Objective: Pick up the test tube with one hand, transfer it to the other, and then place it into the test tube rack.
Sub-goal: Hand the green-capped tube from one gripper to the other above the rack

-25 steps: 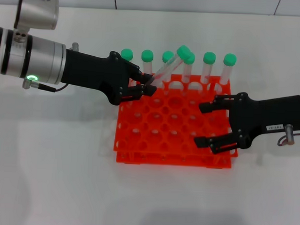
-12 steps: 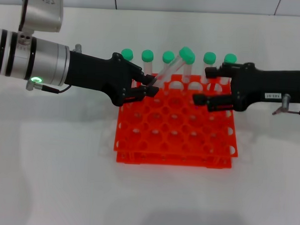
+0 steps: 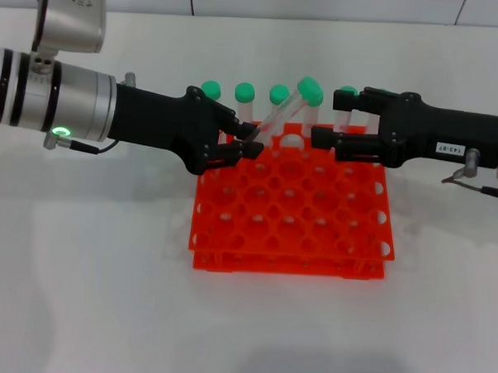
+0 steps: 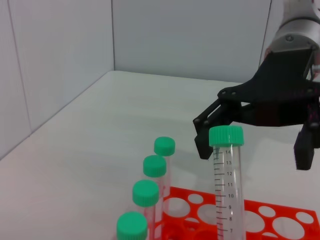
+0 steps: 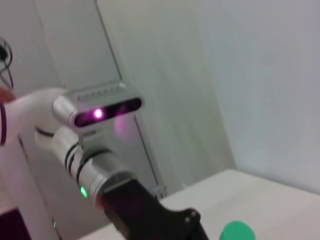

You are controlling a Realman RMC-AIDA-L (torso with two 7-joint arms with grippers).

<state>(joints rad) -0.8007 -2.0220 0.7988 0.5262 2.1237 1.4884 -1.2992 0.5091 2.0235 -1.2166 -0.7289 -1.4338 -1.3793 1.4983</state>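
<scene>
While an orange-red test tube rack (image 3: 291,206) sits nearest on the white table (image 3: 104,296), two black grippers meet above its far edge. The left gripper (image 3: 249,142) pinches the lower end of a clear test tube (image 3: 287,108), which tilts with its green cap toward the right gripper (image 3: 333,120). The right gripper's jaws are spread, just beside the cap and not touching the tube. Behind them, other green-capped tubes (image 3: 244,98) stand upright in the rack's far row.
</scene>
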